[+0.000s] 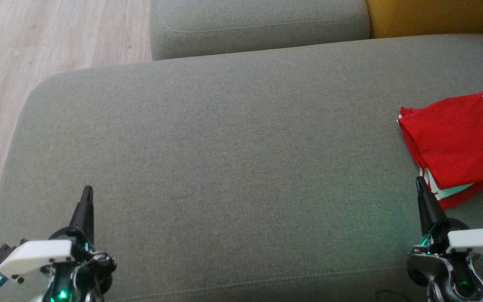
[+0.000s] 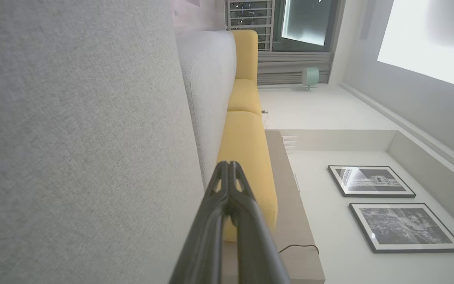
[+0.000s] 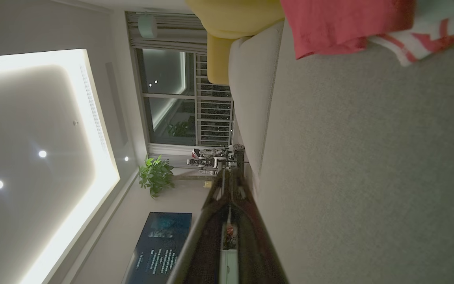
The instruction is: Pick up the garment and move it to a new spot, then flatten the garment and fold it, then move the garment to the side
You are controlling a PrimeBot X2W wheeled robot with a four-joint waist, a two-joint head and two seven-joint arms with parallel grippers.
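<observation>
Head view: red shirt (image 1: 455, 138) lies folded at the seat's (image 1: 224, 147) right edge; my left claw (image 1: 87, 193) and right claw (image 1: 420, 182) are pressed together, empty. I judge nothing is left.

The garment (image 1: 459, 142) at the right edge of the frame is bright red, with dark lettering edged in white and a red-and-white striped trim peeking out underneath. The sofa seat (image 1: 224, 147) is a flecked grey weave, and the cushion (image 1: 430, 16) at the upper right is mustard yellow. The floor (image 1: 36, 37) at the upper left is pale wood with a washed grain. The left gripper (image 1: 87, 193) and right gripper (image 1: 420, 182) have black fingers, white housings and green lights.
</observation>
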